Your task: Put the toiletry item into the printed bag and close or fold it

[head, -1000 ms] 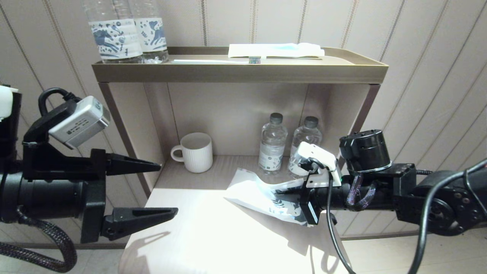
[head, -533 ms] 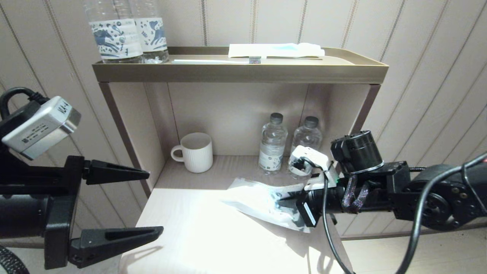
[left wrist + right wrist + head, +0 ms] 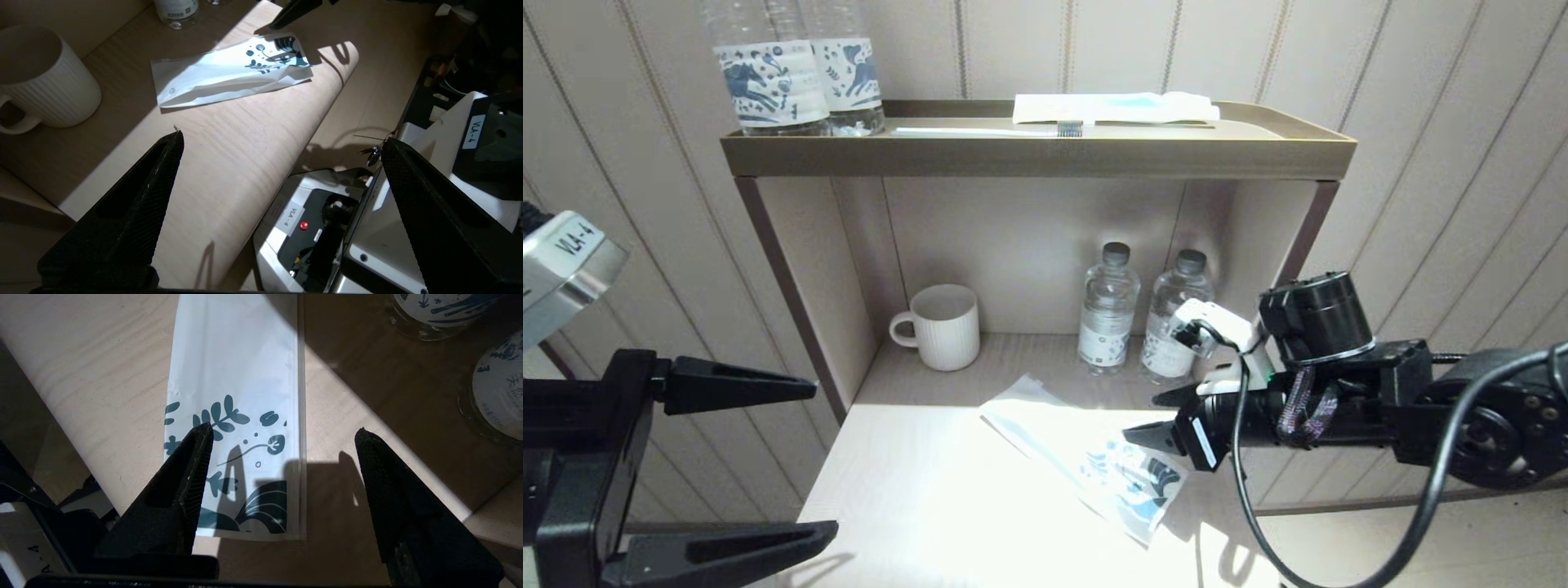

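Observation:
The printed bag (image 3: 1086, 457) lies flat on the pale wooden table (image 3: 931, 506), its blue leaf-and-wave end nearest my right gripper (image 3: 1142, 416). That gripper is open and hovers just off the printed end, holding nothing. The right wrist view shows the bag (image 3: 237, 375) stretching away below the open gripper (image 3: 284, 433). My left gripper (image 3: 823, 459) is open and empty, off the table's left side, far from the bag (image 3: 233, 71). A toothbrush (image 3: 988, 131) lies on the top tray beside a white packet with a light-blue stripe (image 3: 1115, 106).
A ribbed white mug (image 3: 943, 327) and two small water bottles (image 3: 1108, 306) stand in the shelf recess behind the bag. Two large printed bottles (image 3: 792, 73) stand on the brown top tray (image 3: 1037, 155). The table's right edge runs close to the bag's printed end.
My right gripper has opened and let go of the bag, which dropped flat onto the table. The left arm has drawn back to the left.

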You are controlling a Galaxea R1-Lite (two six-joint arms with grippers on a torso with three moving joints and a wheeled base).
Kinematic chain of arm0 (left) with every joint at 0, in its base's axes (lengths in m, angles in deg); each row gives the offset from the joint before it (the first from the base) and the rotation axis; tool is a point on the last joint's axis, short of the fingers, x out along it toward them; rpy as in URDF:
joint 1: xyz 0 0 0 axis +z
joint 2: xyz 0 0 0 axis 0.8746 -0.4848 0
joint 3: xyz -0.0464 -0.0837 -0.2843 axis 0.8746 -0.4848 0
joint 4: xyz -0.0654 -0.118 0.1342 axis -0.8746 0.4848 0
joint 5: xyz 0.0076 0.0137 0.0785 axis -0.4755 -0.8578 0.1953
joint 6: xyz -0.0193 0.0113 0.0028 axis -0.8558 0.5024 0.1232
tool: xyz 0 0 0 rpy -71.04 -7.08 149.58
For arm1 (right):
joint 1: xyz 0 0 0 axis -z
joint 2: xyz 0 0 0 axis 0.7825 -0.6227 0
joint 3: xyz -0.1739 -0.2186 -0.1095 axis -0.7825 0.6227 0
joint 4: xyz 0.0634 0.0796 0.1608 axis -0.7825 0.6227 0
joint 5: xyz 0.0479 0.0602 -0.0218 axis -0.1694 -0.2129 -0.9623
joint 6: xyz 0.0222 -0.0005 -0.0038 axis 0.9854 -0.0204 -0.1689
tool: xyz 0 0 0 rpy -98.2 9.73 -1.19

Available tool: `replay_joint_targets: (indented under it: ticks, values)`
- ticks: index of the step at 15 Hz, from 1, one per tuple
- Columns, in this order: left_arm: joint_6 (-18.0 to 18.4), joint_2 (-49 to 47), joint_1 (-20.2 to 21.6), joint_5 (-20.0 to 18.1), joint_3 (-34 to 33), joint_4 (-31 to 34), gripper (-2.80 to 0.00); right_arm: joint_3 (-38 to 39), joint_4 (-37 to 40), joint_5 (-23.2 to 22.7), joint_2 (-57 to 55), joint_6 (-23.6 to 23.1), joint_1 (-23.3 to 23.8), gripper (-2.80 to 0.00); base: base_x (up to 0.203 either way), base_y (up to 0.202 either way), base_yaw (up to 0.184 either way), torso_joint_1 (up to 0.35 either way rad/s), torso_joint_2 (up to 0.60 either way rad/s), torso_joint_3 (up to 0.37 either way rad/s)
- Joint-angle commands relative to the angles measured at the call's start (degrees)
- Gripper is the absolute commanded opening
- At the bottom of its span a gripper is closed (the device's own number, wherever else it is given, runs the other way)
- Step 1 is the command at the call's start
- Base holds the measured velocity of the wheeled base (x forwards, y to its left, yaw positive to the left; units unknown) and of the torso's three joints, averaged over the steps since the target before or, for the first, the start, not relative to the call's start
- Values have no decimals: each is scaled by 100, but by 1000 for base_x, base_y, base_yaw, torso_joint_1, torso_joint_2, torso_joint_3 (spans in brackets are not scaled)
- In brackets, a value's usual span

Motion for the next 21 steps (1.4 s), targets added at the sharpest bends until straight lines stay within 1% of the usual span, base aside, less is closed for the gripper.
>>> replay_joint_targets:
  ticks: [1, 2, 3, 4, 5, 7, 8, 9, 10, 12, 13, 14, 15, 16, 17, 18, 19, 20, 21]
  values:
    - [-23, 164, 0, -11, 7, 69, 0, 171, 6, -15, 542, -7, 32, 0, 0, 0, 0, 0, 0, 0]
    - [-88, 279, 0, -7, 1, 210, 0, 353, 23, -12, 895, -6, 32, 0, 0, 0, 0, 0, 0, 0]
    - [-174, 412, 2, 2, -17, 405, -280, 570, 67, 1, 1270, 3, 35, 0, 0, 0, 0, 0, 0, 0]
    - [-238, 601, 6, 59, -65, 568, -280, 806, 149, 67, 1687, 3, 23, 0, 0, 0, 0, 0, 0, 0]
    - [-297, 858, 7, 203, -148, 678, -280, 1012, 275, 175, 2143, -2, 14, 0, 0, 0, 0, 0, 0, 0]
    - [-489, 1549, 12, 644, -339, 814, -280, 1207, 810, 338, 3106, -5, 47, 0, 0, 0, 0, 0, 0, 0]
    - [-669, 1938, 13, 1005, -373, 961, -280, 1219, 1259, 402, 3670, -5, 98, 0, 0, 0, 0, 0, 0, 0]
    - [-901, 2305, 15, 1400, -338, 1244, -280, 1187, 1776, 447, 4218, -1, 181, 0, 0, 0, 0, 0, 0, 0]
    - [-1141, 2681, 16, 1734, -261, 1680, -280, 1136, 2346, 476, 4746, 8, 296, 0, 0, 0, 0, 0, 0, 0]
    - [-1496, 3471, 33, 2261, -126, 2481, -280, 1091, 3314, 516, 5731, 127, 565, 0, 0, 0, 0, 0, 0, 0]
    - [-1653, 3853, 72, 2638, -99, 2778, -280, 1086, 3713, 540, 6191, 273, 719, 0, 0, 0, 0, 0, 0, 0]
    - [-1781, 4237, 139, 3206, -96, 3058, -280, 1066, 4164, 571, 6626, 450, 921, 0, 0, 0, 0, 0, 0, 0]
    - [-1898, 4542, 201, 3916, -111, 3377, -280, 1032, 4629, 630, 6973, 610, 1202, 0, 0, 0, 0, 0, 0, 0]
    - [-2228, 4668, 258, 4494, -90, 3767, -280, 1020, 5007, 723, 7195, 721, 1514, 0, 0, 0, 0, 0, 0, 0]
    - [-2706, 4669, 291, 4693, -87, 4094, -280, 1085, 5258, 775, 7358, 792, 1712, 0, 0, 0, 0, 0, 0, 0]
    - [-2907, 4675, 304, 4727, -193, 4271, -280, 1269, 5326, 793, 7471, 817, 1757, 0, 0, 0, 0, 0, 0, 0]
    - [-2980, 4668, 319, 4738, -391, 4282, -280, 1452, 5321, 804, 7598, 824, 1767, 0, 0, 0, 0, 0, 0, 0]
    - [-3040, 4666, 435, 4750, -647, 4232, -280, 1603, 5315, 813, 7807, 827, 1797, 0, 0, 0, 0, 0, 0, 0]
    - [-3066, 4668, 753, 4760, -876, 4142, -280, 1722, 5323, 818, 8029, 841, 1867, 0, 0, 0, 0, 0, 0, 0]
